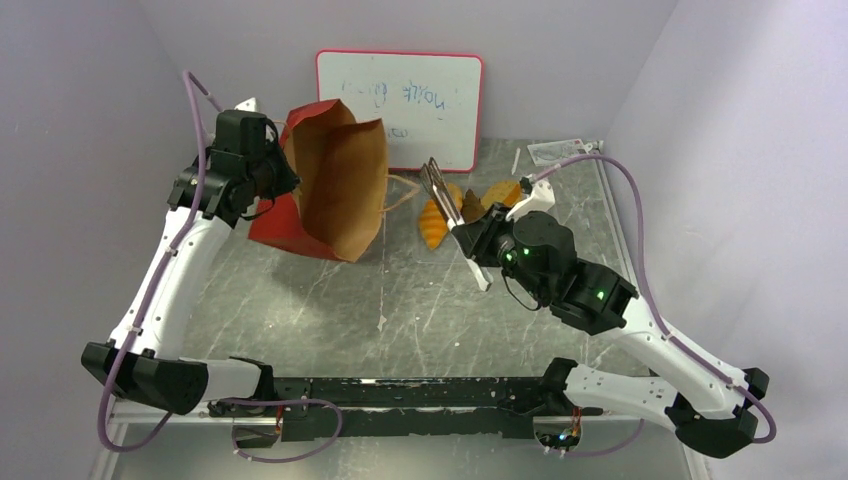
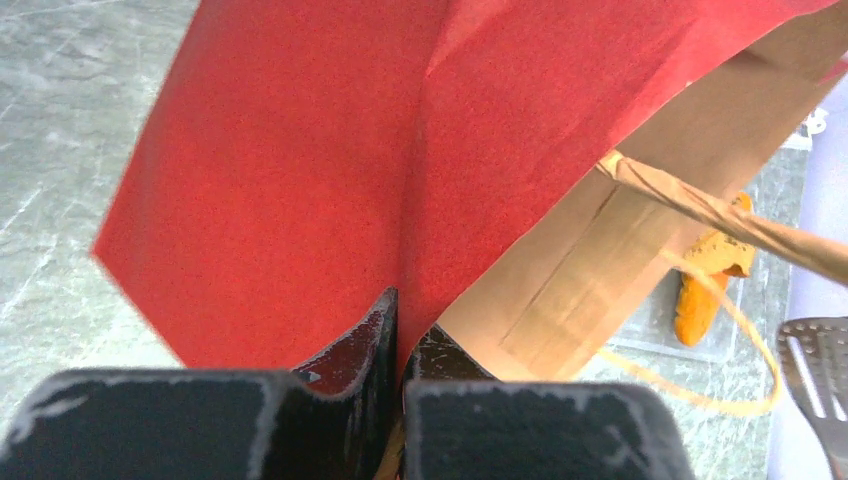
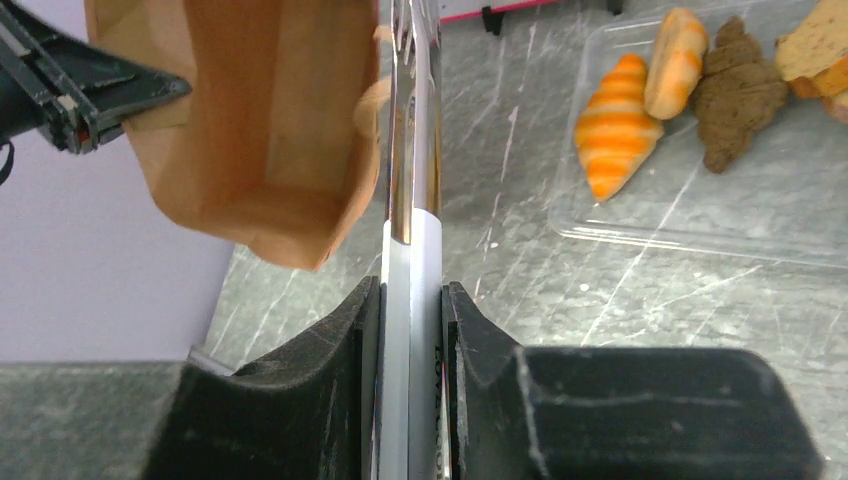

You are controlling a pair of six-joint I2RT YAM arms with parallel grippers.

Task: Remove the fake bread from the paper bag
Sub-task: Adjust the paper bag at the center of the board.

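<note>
The paper bag (image 1: 340,190) is lifted and tipped, its open mouth facing the near right. My left gripper (image 1: 278,182) is shut on the rim of the bag's mouth, with the paper pinched between the fingers (image 2: 375,330). My right gripper (image 3: 411,300) is shut on the white handle of metal tongs (image 3: 413,150), whose tips point toward the back. The fake bread lies on a clear tray (image 3: 720,215) to the right of the bag: a striped orange croissant (image 3: 615,125), an orange loaf (image 3: 675,48), a dark brown piece (image 3: 738,95) and tan slices (image 3: 815,45). No bread shows in the visible part of the bag's inside.
A whiteboard (image 1: 400,95) leans on the back wall behind the bag. A small clear packet (image 1: 560,150) lies at the back right. The bag's tan cord handle (image 2: 700,215) hangs loose toward the tray. Grey walls close in both sides.
</note>
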